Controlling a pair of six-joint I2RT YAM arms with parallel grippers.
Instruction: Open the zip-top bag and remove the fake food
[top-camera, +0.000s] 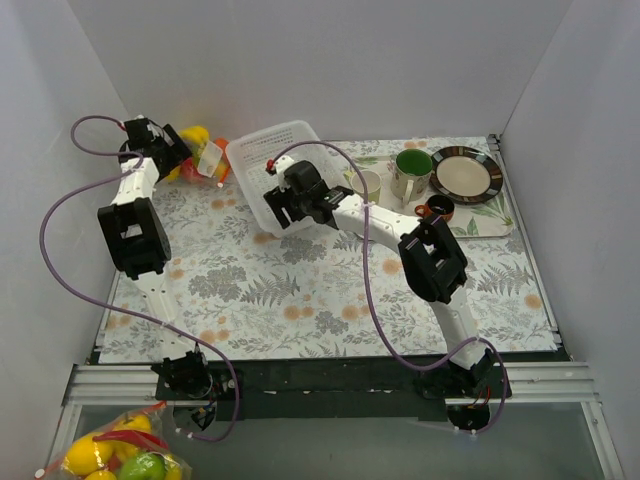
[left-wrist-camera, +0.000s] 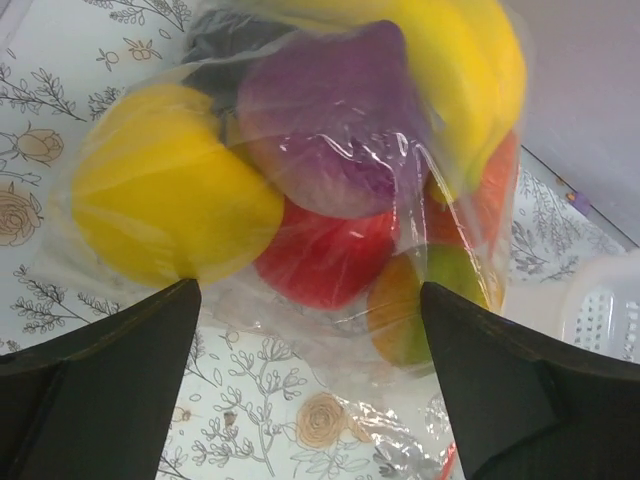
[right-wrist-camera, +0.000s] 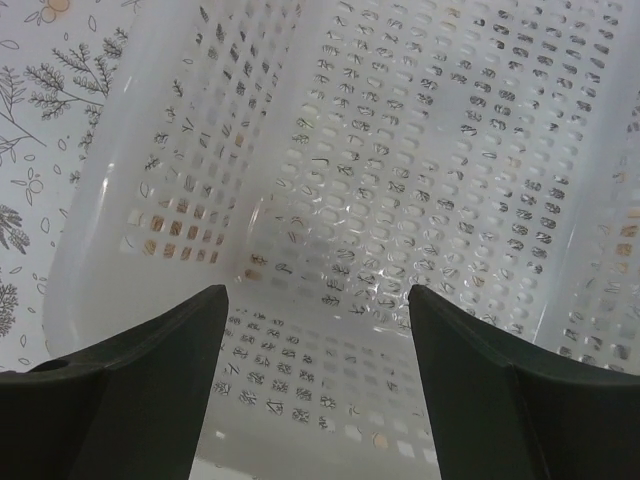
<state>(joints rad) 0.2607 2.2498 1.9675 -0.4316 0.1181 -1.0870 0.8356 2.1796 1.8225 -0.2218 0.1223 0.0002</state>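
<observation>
A: Where is the zip-top bag (top-camera: 203, 157) seen from above?
B: At the upper left, beside the left gripper (top-camera: 165, 150); the right gripper (top-camera: 275, 200) is held over the basket (top-camera: 262, 141).
A: And the wrist views?
B: On the left, wide-spread fingers (left-wrist-camera: 110, 400) are seen before the fake food (left-wrist-camera: 335, 120) in the bag. On the right, they are likewise spread, with nothing gripped.

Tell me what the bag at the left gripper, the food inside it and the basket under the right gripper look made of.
Zip-top bag: thin clear plastic film, glossy; it wrinkles and shows glare streaks.
Fake food: likely hard moulded plastic, smooth and shiny in flat, saturated colours, though seen only through the film.
Basket: translucent white plastic, semi-gloss, with rows of moulded slots.
</observation>
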